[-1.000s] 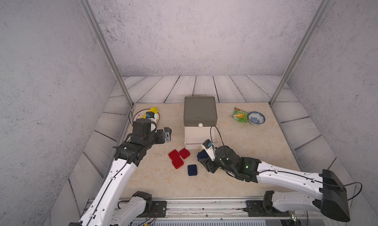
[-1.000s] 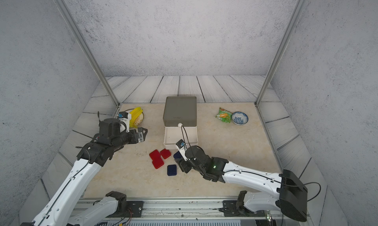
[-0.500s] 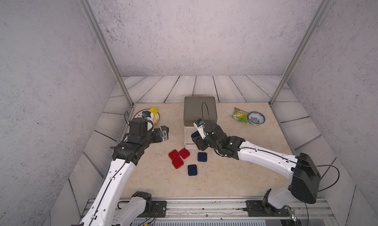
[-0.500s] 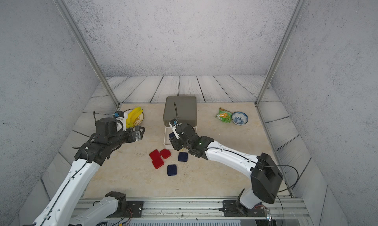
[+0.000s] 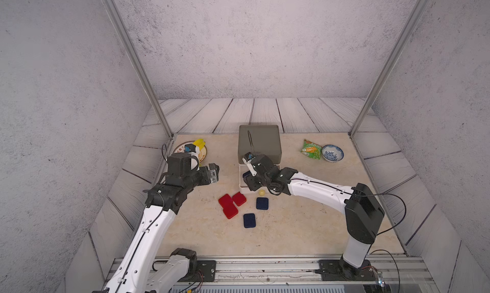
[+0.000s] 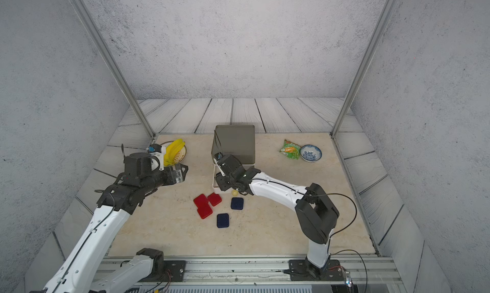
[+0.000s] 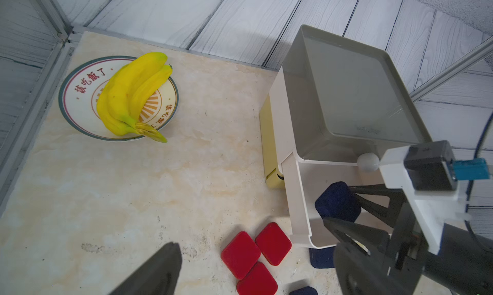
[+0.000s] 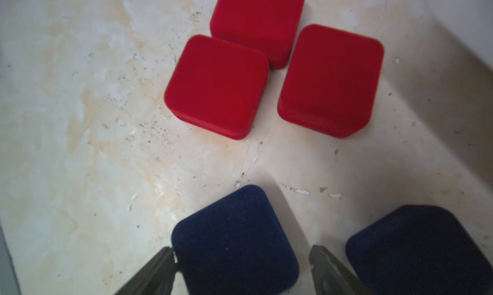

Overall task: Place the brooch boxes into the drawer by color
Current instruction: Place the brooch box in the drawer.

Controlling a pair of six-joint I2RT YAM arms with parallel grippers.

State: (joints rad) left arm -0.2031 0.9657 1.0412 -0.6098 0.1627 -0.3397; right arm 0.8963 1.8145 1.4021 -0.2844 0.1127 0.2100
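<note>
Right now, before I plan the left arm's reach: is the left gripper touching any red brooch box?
Apart. The left gripper hovers clear; the left wrist view shows bare table between its finger and the nearest red box.

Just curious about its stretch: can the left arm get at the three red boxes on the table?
Probably yes. The left gripper is open and empty, the red brooch boxes lie uncovered nearby, and the right gripper, holding a navy brooch box, is over the white drawer.
</note>
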